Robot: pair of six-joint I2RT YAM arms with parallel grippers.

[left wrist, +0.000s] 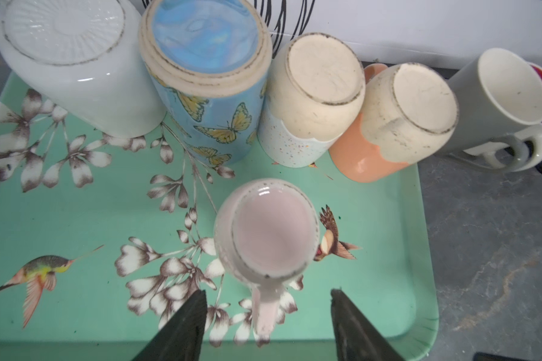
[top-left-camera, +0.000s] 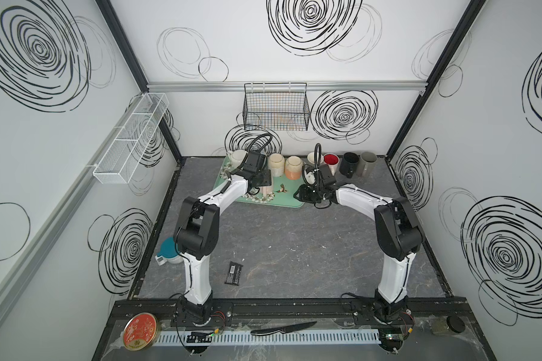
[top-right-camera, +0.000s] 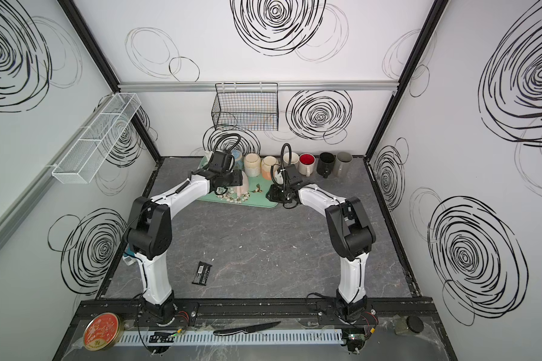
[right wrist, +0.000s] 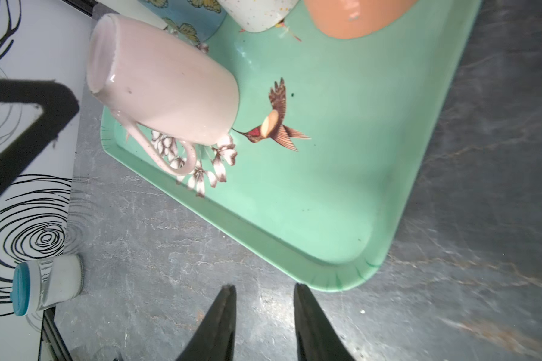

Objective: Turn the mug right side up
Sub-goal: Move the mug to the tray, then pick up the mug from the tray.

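The pink mug [left wrist: 268,231] stands mouth-down on the floral green tray [left wrist: 373,281], its flat base facing up. It sits just beyond the tips of the left gripper [left wrist: 267,291]. Its handle [left wrist: 265,312] points back into the gap between the two left fingers [left wrist: 185,328]. That alignment looks deliberate: with the handle centred between the jaws, closing them would probably catch either the handle or the body behind it, giving a hold to roll the mug over.

The left jaws stand well apart, with clear tray showing on both sides of the handle, and they grip nothing. How high they ride above the handle I cannot tell.

Farther out past the fingertips is a row of other inverted mugs: a white one [left wrist: 75,78], a blue butterfly mug [left wrist: 207,103], a speckled cream one [left wrist: 310,103] and an orange-and-cream one [left wrist: 404,118]. They leave the pink mug apart and free to be approached.

The left arm reaches forward over the tray with its wrist pitched downward. The right arm is bent inward, and the right gripper [right wrist: 263,287] is low over the grey tabletop, just short of the tray's rounded corner. Its jaws are partly open and empty, and the mug lies well beyond them, likely waiting to help.
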